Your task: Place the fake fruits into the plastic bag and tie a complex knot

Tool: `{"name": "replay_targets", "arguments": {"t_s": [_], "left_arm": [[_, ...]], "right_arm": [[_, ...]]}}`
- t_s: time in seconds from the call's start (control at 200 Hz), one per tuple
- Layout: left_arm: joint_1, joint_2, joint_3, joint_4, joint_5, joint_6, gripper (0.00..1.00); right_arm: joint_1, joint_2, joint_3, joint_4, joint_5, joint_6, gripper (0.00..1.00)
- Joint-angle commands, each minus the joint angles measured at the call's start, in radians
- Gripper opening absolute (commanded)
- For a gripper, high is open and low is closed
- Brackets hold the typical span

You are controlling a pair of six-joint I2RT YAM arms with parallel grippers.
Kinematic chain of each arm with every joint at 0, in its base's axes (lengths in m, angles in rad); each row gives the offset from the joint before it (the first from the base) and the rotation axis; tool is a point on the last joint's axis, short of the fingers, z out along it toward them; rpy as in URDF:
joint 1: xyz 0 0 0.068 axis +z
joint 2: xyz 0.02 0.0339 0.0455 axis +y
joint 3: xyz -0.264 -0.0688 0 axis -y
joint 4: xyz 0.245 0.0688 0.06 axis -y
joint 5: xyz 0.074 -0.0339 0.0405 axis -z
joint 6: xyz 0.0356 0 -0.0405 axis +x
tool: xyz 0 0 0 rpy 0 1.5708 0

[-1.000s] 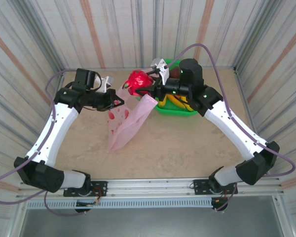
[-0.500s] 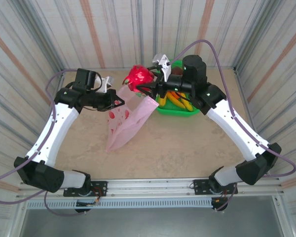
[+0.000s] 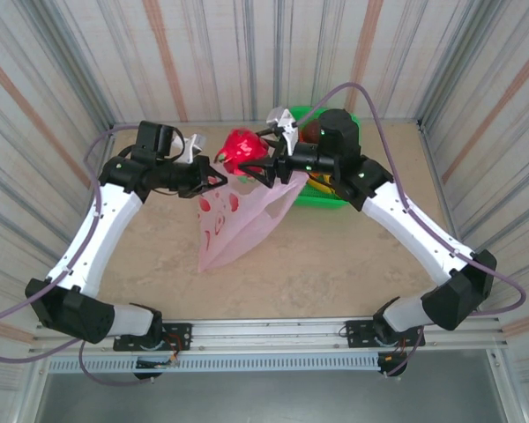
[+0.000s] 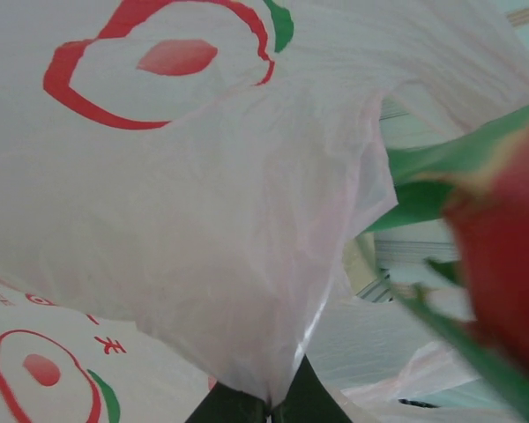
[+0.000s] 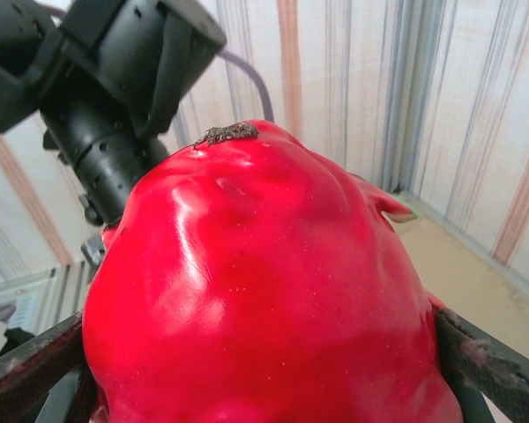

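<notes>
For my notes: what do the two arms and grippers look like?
The left arm and right arm are glossy white shells with black cylindrical joints. A purple cable loops loosely along each. The left gripper and right gripper are black with slim pointed fingers. Small green lights dot the right arm's black wrist section.

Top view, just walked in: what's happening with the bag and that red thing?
The left hand is shut on the rim of the pink bag, holding it up with its mouth toward the other arm. The right hand grips a red fruit just above that mouth, and the fruit is not yet inside. A green basket sits behind the right arm. The bag is not tied.
</notes>
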Motion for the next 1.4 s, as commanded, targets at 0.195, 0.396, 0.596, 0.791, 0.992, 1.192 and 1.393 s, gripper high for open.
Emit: {"name": "replay_targets", "arguments": {"t_s": [0.195,0.396,0.596,0.791,0.992,1.192,1.393], "left_arm": [[-0.002,0.001,-0.008,0.078,0.067,-0.089,0.00],[-0.002,-0.001,-0.009,0.065,0.074,-0.074,0.00],[-0.005,-0.003,-0.001,0.047,0.090,-0.039,0.00],[-0.009,0.002,0.010,0.042,0.091,-0.043,0.00],[-0.036,0.027,0.035,0.047,0.085,-0.056,0.00],[-0.070,0.045,0.037,0.080,0.078,-0.079,0.00],[-0.103,0.073,0.033,0.115,0.062,-0.093,0.00]], "right_arm": [[-0.014,-0.095,-0.200,0.101,0.040,0.061,0.42],[-0.060,-0.138,-0.275,0.067,0.084,0.083,0.42],[-0.096,-0.148,-0.316,0.069,0.087,0.118,0.42],[-0.080,-0.121,-0.298,0.002,0.141,0.061,0.41],[-0.037,-0.092,-0.299,-0.024,0.154,0.005,0.41],[-0.008,-0.040,-0.275,-0.042,0.147,-0.028,0.41],[-0.006,-0.014,-0.269,-0.038,0.085,-0.010,0.41]]}}
